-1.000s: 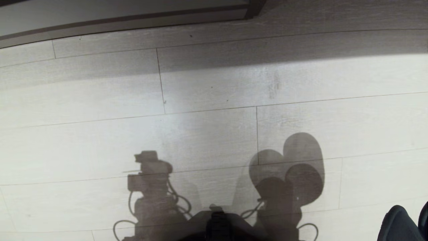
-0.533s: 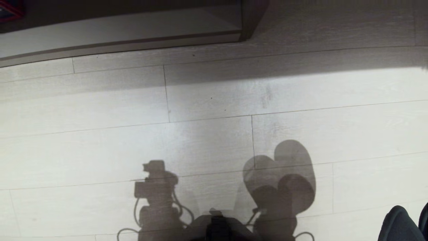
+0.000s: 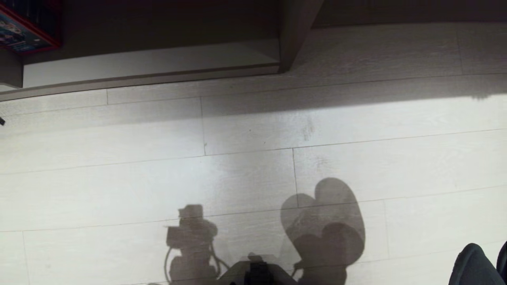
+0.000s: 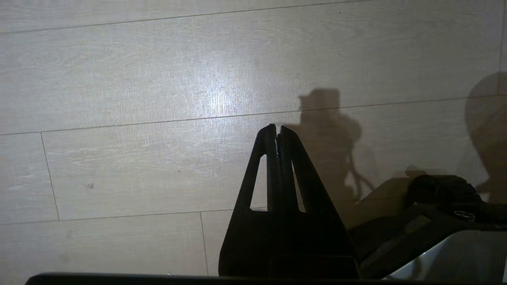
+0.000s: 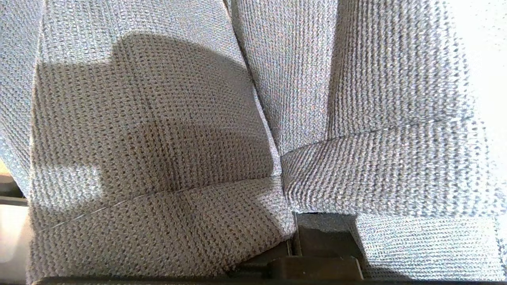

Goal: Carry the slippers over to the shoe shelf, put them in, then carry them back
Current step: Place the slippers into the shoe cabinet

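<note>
Hard light from behind the robot: crisp shadows of both arms on the pale floor, with a bright glare patch between them. Shelf recess dim, banded shadow before it. Plank lines bow at edges. Right wrist view: slippers close, weave sharp, far side overexposed.

Head cam looks steeply down at the plank floor w/ the shoe shelf at the far edge, left wrist cam sits low over that same floor, sharing the shadows, right wrist cam's jammed right up against the slippers.
</note>
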### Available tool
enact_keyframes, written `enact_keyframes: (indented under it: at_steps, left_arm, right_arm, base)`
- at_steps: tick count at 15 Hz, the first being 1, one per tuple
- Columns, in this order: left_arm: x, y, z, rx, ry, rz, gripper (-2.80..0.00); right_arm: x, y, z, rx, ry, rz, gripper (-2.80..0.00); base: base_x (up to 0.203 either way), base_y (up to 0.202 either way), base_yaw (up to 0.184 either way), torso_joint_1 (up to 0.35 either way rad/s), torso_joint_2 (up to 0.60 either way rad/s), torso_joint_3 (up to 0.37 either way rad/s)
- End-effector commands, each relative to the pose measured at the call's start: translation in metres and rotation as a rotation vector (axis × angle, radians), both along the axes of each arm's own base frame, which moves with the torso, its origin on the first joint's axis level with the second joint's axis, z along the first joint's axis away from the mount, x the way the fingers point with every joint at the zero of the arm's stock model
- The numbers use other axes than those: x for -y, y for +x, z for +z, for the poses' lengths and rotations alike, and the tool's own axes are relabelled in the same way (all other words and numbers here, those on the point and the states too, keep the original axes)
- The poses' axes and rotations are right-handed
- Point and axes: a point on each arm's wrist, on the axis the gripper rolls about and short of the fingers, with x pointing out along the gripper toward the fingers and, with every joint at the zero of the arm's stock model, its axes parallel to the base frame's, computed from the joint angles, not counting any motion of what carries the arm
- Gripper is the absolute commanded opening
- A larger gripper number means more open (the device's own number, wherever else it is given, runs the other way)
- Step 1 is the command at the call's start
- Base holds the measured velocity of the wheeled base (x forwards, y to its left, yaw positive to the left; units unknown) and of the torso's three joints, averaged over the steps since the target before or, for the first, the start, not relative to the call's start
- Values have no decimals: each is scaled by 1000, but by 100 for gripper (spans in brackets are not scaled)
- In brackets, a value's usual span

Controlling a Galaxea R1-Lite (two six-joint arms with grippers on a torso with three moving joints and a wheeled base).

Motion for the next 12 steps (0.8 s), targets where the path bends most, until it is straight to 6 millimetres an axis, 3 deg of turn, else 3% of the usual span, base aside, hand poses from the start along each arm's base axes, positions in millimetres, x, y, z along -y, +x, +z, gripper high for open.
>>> enact_keyframes:
  at_steps: [1,12]
  left_arm:
    - [0,0,0,1,-1,0,-280]
    - [0,0,0,2,-2,0,-280]
  right_arm:
    - [0,0,0,-3,-1,1,-280]
    - [0,0,0,-4,22,-1,-280]
  base:
    - [0,0,0,2,2,203]
    - [0,0,0,3,2,203]
